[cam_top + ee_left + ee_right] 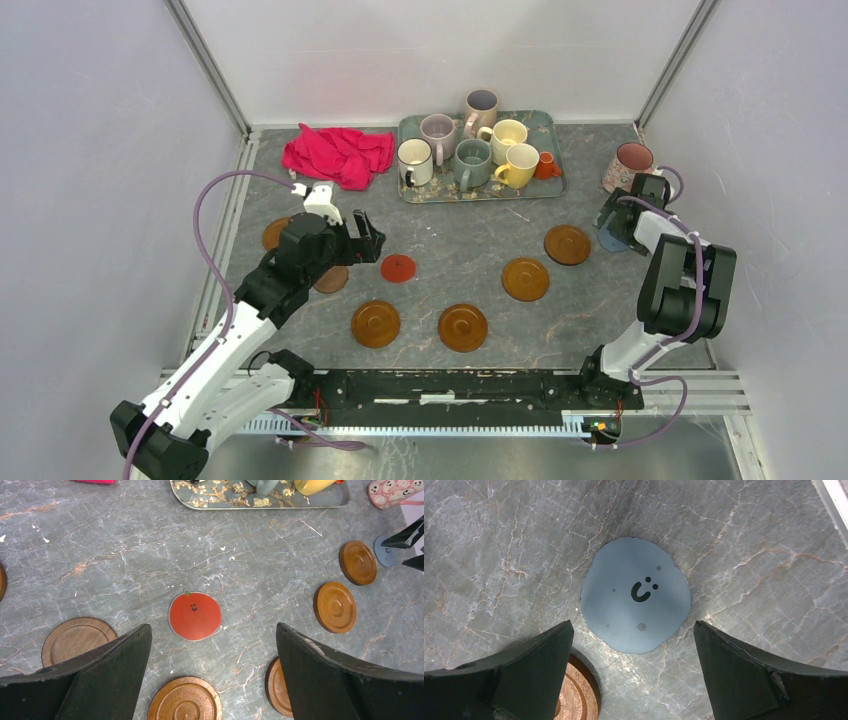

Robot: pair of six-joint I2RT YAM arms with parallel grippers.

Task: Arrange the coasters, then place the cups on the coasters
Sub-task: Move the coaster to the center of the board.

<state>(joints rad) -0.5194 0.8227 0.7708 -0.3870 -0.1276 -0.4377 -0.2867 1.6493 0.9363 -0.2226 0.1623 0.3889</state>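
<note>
Left gripper [212, 630]: your jaws are spread wide and empty, hovering over the table [125, 555], with the red coaster [194, 616] lying flat just past the fingertips.
Right gripper [633, 624]: released too, holding nothing, poised above the blue coaster [636, 601].
Edges: your right arm works close to the right wall; the pink floral mug [628, 165] stands just beyond it.
Room: you have open tabletop between the red coaster and the tray [470, 197].
Amber coasters [463, 327]: four curve across the middle and a fifth lies at the left.
Dark brown coaster [75, 639]: beside your left fingers.
Tray contents: six mugs [472, 162] and a tiny orange cup [546, 165], at the far centre.
</note>
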